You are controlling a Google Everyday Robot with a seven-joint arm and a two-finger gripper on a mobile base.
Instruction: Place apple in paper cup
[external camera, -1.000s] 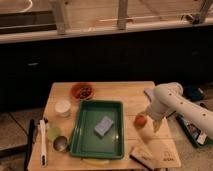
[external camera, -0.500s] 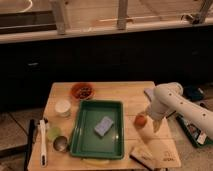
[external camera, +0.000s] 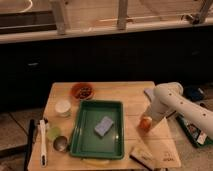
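- Camera view: the gripper (external camera: 147, 120) sits by the counter's right edge, right at the apple (external camera: 145, 123); whether it grips the fruit, I cannot tell.
- The paper cup (external camera: 63, 107) stands near the left edge, beyond the green tray (external camera: 85, 142).
- Risk: a weak hold could drop the apple over the tray.

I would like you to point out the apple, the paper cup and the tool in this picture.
apple (external camera: 145, 123): camera view, on its orange-red front, at the tool.
paper cup (external camera: 63, 107): camera view, on its pale inside, left of the green tray.
tool (external camera: 148, 120): camera view, at the arm's lower end, by the apple.
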